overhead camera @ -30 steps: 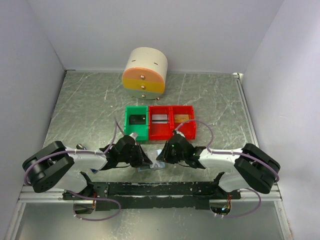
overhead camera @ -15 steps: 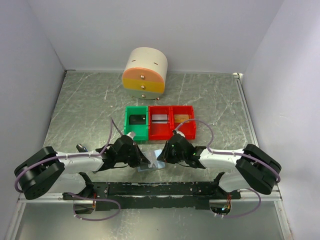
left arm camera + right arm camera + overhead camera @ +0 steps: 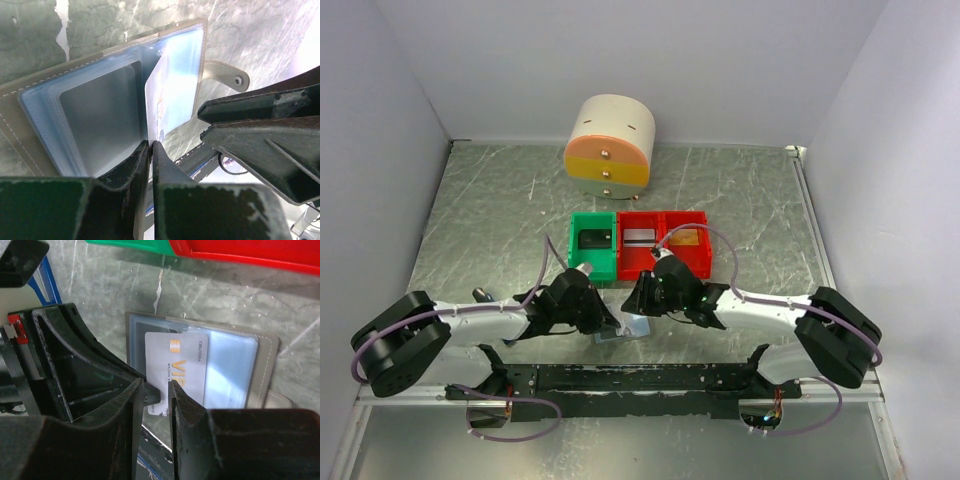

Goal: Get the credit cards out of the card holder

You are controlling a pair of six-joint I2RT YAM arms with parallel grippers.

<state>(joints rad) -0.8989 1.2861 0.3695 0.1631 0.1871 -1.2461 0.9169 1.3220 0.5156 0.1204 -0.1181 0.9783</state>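
Starting at the near edge of the table [image 3: 500, 220], we are looking at both arms reaching in over the card holder [image 3: 266, 360]. It is lying open and flat close to that edge, about midway along it, with its snap tab [image 3: 226, 75] sticking out to one side. The left gripper [image 3: 150, 146] is clenching on the lower edge of a pale credit card [image 3: 172, 365] that is resting against the holder's clear blue pockets. We cannot tell whether the card's far end is tucked into one. A second ago those fingers were standing wider; they have since nipped shut. The right gripper [image 3: 156, 390] has meanwhile been swinging leftward and away from the near edge. It is now hovering right over the card with its jaws a little apart, grasping nothing that we can make out. We are reading this as the pull beginning: the card is pinched but not yet free of the holder.

On the card's face we are making out a gold chip and large gold letters starting "VI"; the small print beside them is too fine to read.

Further back, toward the table's middle, a green bin [image 3: 592, 268] is holding a black card [image 3: 593, 238]. The red bin [image 3: 640, 215] beside it is holding a silver card [image 3: 640, 238] and a gold card [image 3: 686, 237]. At the far edge a round drawer unit [image 3: 610, 145] is standing.
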